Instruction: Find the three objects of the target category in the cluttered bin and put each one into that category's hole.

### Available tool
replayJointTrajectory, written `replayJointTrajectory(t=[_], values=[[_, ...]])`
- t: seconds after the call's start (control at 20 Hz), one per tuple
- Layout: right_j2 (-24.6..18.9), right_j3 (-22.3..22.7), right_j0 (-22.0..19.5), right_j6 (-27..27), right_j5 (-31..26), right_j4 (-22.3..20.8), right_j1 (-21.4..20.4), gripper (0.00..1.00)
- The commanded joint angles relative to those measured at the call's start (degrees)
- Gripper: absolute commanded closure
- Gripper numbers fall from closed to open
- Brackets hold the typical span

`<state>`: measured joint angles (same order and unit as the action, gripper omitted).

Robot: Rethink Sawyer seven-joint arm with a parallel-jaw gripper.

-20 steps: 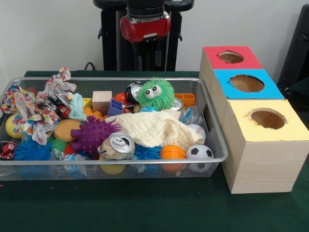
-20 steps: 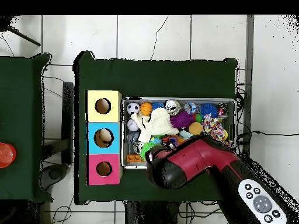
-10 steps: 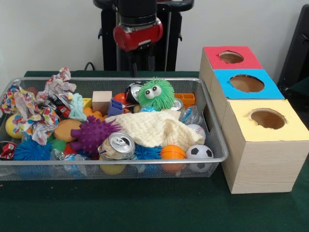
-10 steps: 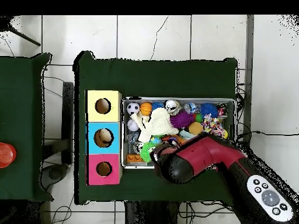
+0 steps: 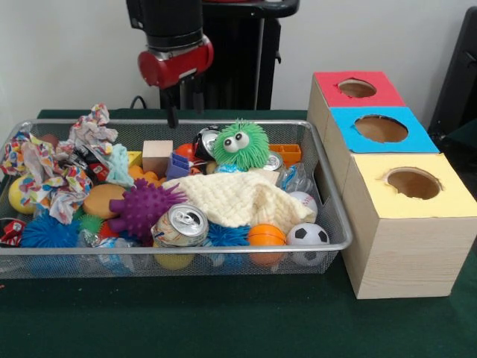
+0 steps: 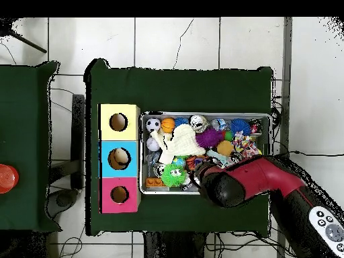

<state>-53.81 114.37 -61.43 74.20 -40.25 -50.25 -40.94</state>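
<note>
Hovering above the bin's [image 5: 328, 246] far rim, the gripper [image 5: 184, 107], which is open, hangs just over the wooden block [image 5: 157, 156], with the three-holed box [image 5: 406, 246] well off beside the bin.

In the front view we see that the arm [image 5: 168, 45] has shifted left along the bin's far rim; its end effector [image 5: 185, 101] now hangs above the wooden block [image 5: 157, 156]. In the overhead view the arm has slid right, uncovering the green furry toy [image 6: 176, 173]. Bin contents are unmoved.
</note>
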Motion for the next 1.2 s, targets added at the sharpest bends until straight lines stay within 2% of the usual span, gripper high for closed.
replayJointTrajectory(t=[0.05,0.3,0.75,1.05,1.2], values=[[-1.0,-5.6,-1.7,-21.4,-4.2,-3.9,1.6,0.0],[0.5,-3.5,-2.5,-18.0,0.9,-5.9,1.4,0.0],[4.2,-2.9,-1.6,-11.2,2.3,-7.8,5.4,0.0],[6.6,-7.2,-1.2,-11.7,2.7,-9.1,12.0,0.0],[6.9,-7.9,-1.6,-12.1,3.6,-9.9,13.6,0.0]])
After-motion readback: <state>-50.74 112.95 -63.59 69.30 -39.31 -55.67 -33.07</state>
